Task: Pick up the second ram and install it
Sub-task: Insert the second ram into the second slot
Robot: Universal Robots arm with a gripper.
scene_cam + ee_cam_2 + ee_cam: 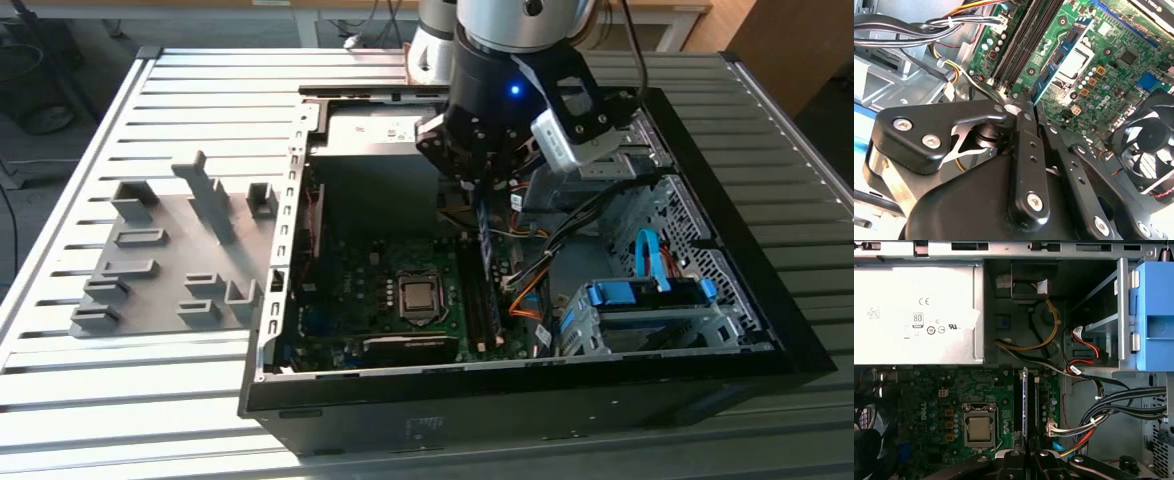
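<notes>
Open case (287, 300) top gives entry from above. Tool (483, 195) low inside, over the memory slots (1031, 400); second ram (1025, 405) stands edge-on between its fingers. Cable bundle (1114, 405) crowds just beside the slots toward the drive cage (654, 310). Power supply (914, 315) blocks the far end. Over the processor socket (977, 430) the board lies flat and open. Fan (1149, 145) close alongside.

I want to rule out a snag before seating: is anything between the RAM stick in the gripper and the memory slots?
Nothing visible. The gripper holds the second ram edge-on directly above the memory slots; the cable bundle lies off to one side, over the bare case floor.
</notes>
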